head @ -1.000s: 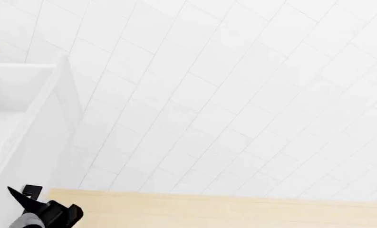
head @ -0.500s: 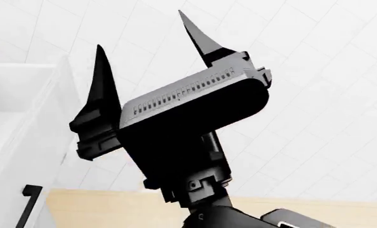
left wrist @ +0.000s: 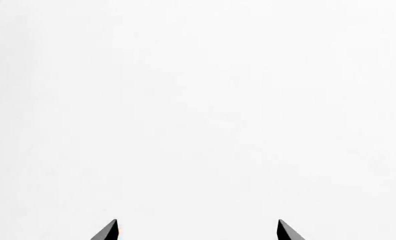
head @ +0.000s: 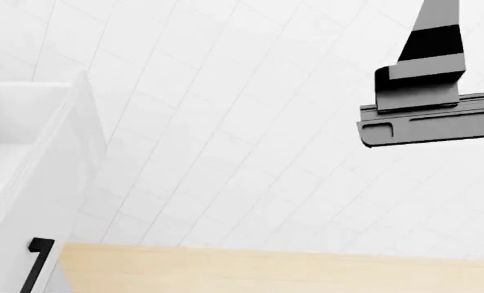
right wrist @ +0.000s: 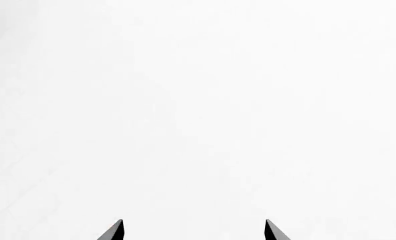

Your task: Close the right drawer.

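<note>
White right drawer (head: 30, 152) stands open; rigid, probably light on its slides. Push at the black handle (head: 36, 264). Both grippers, left gripper (left wrist: 196, 231) and right gripper (right wrist: 194, 231), are spread, empty.

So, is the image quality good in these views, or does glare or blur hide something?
Head view: sharp, evenly lit, faint shadows; the right drawer blends into the white tiled floor. Left wrist view: featureless white beyond the fingertips. Right wrist view: the same blank white beyond its fingertips.
</note>
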